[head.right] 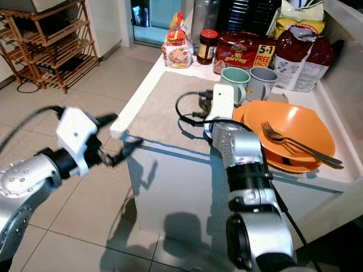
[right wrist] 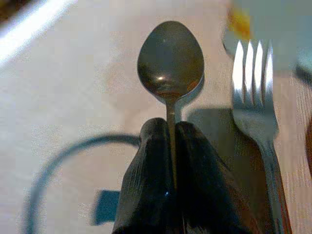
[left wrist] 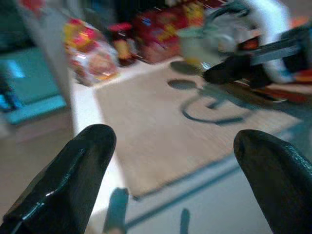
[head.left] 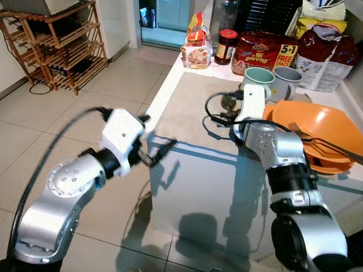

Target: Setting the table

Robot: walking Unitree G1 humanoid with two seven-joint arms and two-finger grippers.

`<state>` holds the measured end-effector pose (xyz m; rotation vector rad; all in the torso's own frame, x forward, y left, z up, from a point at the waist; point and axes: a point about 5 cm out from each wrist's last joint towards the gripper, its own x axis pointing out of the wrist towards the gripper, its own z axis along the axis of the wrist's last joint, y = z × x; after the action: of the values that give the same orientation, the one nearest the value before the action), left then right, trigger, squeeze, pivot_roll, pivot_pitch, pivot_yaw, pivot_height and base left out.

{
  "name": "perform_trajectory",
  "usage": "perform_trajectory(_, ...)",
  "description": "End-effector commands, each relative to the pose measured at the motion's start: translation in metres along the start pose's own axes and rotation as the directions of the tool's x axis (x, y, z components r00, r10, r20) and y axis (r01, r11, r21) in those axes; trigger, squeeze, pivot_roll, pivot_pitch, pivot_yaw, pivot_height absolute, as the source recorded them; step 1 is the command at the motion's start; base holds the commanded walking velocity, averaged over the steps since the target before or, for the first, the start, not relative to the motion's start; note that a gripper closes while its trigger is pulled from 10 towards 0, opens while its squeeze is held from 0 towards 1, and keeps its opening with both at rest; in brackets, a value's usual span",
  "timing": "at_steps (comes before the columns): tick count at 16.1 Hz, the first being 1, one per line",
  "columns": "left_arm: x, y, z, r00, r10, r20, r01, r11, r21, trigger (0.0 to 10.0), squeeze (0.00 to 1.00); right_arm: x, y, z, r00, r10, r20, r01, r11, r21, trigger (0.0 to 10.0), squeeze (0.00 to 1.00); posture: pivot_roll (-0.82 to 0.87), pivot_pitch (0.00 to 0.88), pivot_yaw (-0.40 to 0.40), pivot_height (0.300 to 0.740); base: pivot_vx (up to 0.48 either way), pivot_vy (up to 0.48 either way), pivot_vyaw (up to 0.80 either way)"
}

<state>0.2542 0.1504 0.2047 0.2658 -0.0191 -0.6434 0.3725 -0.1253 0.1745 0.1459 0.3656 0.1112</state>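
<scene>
A dark, shiny metal spoon [right wrist: 170, 61] is pinched by its handle, bowl forward above the beige woven placemat [head.left: 187, 107]; a silver metal fork [right wrist: 253, 97] lies just beside it.

Both eye views look forward and down from head height onto the white bench [head.left: 193, 170], sharing the beige mat [head.left: 190, 107], the orange plates [head.right: 295, 127] at the right and the packets at the far edge. The left wrist view looks from the near left corner across the mat toward the far packets, blurred. The right wrist view sits very near the mat, along its claw [right wrist: 168, 146], with a spoon [right wrist: 170, 61] and a fork [right wrist: 253, 92] close up.
</scene>
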Motion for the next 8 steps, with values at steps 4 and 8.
perform_trajectory(4, 0.0, 0.01, 0.005, 0.994, 0.096, 0.049, -0.096, 0.995, 0.008, 10.0, 0.0, -0.042, 0.001, 0.033, 0.966, 0.173, 0.194, -0.16, 0.984, -0.085, 0.0, 0.0, 0.04, 0.0, -0.051, 0.74, 0.0, 0.0, 0.0)
perform_trajectory(8, 0.0, 0.002, 0.006, 0.995, 0.066, 0.076, -0.071, 0.996, 0.06, 10.0, 0.0, -0.084, 0.007, 0.017, 0.838, 0.472, 0.272, -0.412, 0.876, -0.25, 10.0, 0.0, 0.03, 0.0, -0.052, 0.74, 0.0, -0.2, 0.0)
